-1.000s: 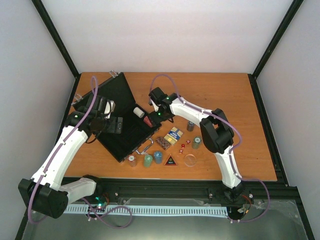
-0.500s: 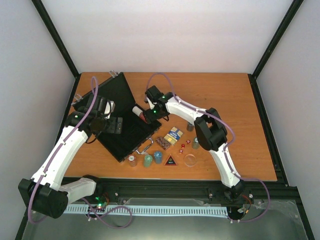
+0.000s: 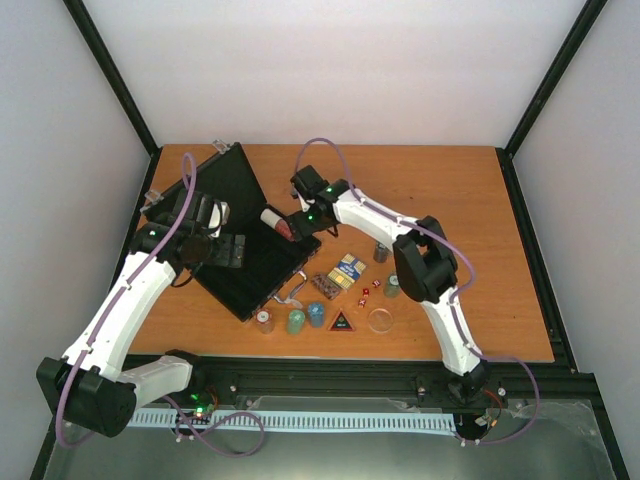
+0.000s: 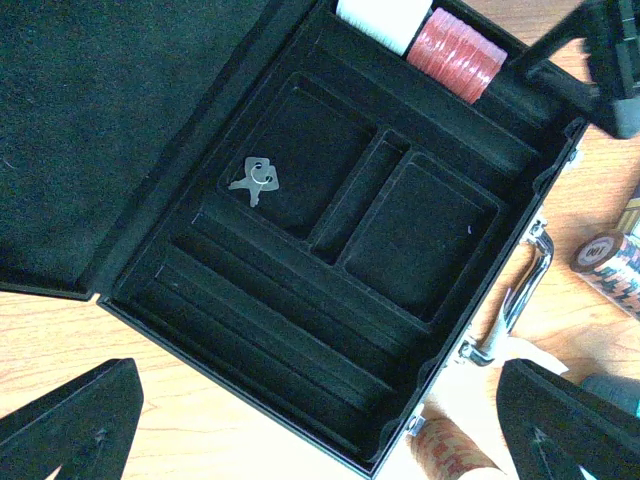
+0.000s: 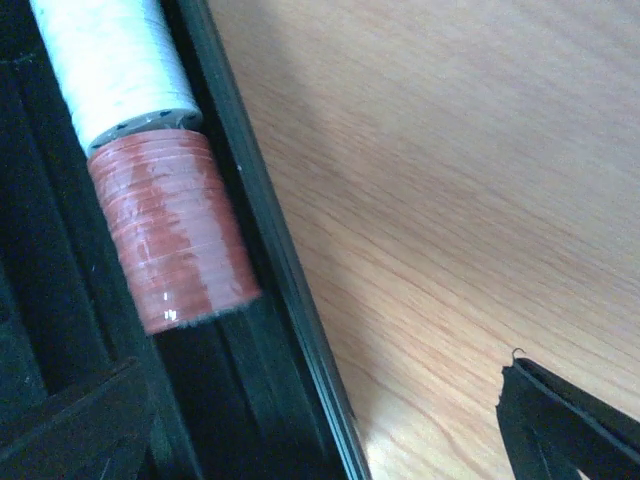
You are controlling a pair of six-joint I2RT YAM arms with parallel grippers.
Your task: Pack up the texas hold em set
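Our flat black felt-lined case (image 3: 262, 262) lies open on the wooden table (image 3: 450, 200), red plastic chip stack (image 5: 175, 235) against white chip stack (image 5: 110, 60) in its edge slot; left gripper (image 4: 320, 425) and right gripper (image 5: 320, 410) gape, empty.

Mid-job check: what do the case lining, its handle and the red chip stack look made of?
Case lining: matte black felt or flocking; fuzzy, no glare. Handle: polished metal, probably chromed; bright mirror glints. Red chip stack: likely plastic or clay composite; smooth ribbed edges, faint sheen.

white chip stack (image 5: 105, 60) cropped by edge; dice (image 3: 376, 285) tiny
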